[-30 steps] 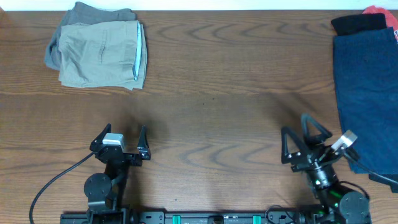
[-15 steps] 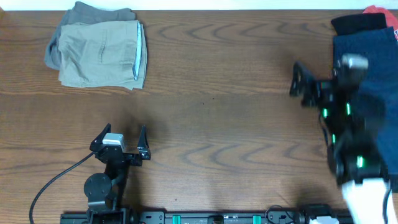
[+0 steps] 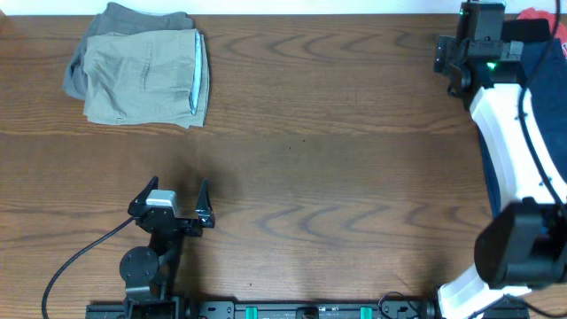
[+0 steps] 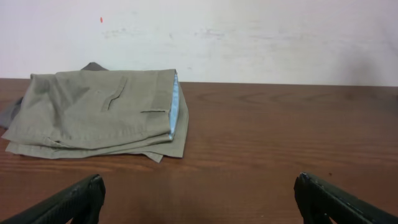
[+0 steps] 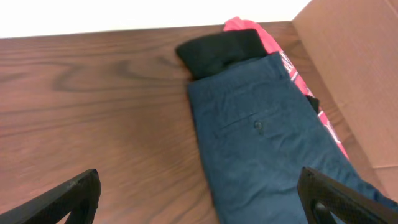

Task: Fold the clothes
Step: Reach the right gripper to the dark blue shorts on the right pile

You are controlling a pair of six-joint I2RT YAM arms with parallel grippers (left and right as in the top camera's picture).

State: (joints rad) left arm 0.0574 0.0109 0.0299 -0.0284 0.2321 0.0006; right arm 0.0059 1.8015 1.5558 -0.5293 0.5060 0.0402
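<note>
Right gripper (image 5: 199,177) fingers spread wide, holding nothing, above the far end of the navy shorts (image 5: 267,155). Shorts lie flat, long axis running from top centre to lower right of the wrist view, top end meeting the black garment (image 5: 217,53), with the coral-red garment (image 5: 239,25) beyond. Left gripper (image 4: 199,180) also spread, empty, low over the table (image 3: 310,133). Folded khaki shorts (image 3: 142,78) sit on grey shorts (image 3: 111,18), overhead upper left.

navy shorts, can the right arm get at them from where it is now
Probably yes. The right gripper hangs open close by the navy shorts, which lie flat with nothing covering them. The black garment only sits at their far end, so the way looks free.
</note>
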